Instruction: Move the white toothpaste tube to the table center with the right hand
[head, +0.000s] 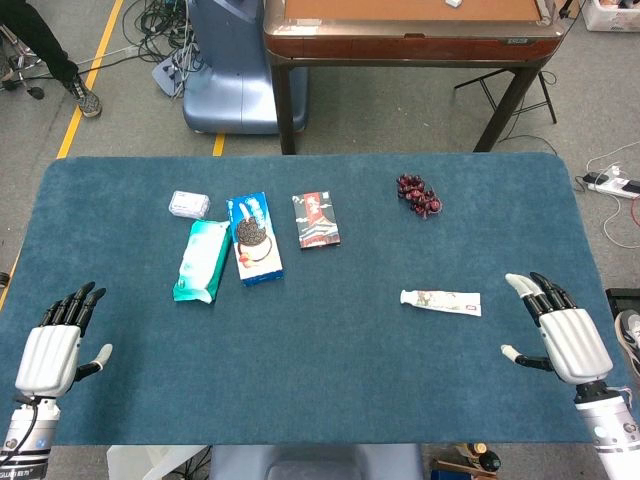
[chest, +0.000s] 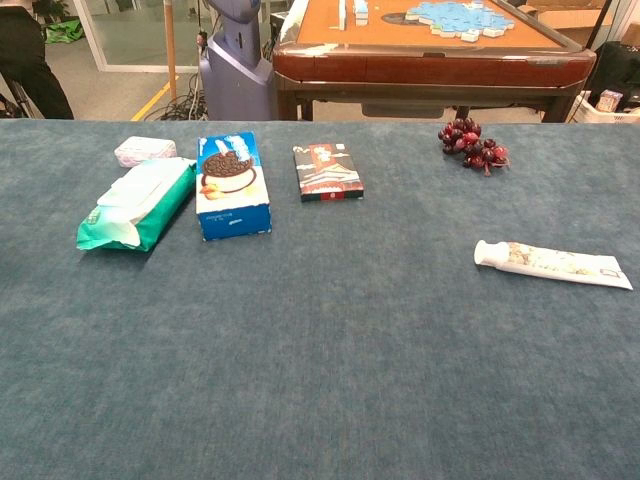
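Blue felt covers the bench (head: 300, 340), where the tube (head: 441, 301) lies flat at four o'clock from centre. Right hand (head: 562, 335), fingers spread and empty, waits at its three o'clock. Light and soft, it likely suits a mid-body pinch.

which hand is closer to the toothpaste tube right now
The right hand. It hovers open just beyond the flat end of the toothpaste tube, not touching. The left hand is open at the table's far opposite edge.
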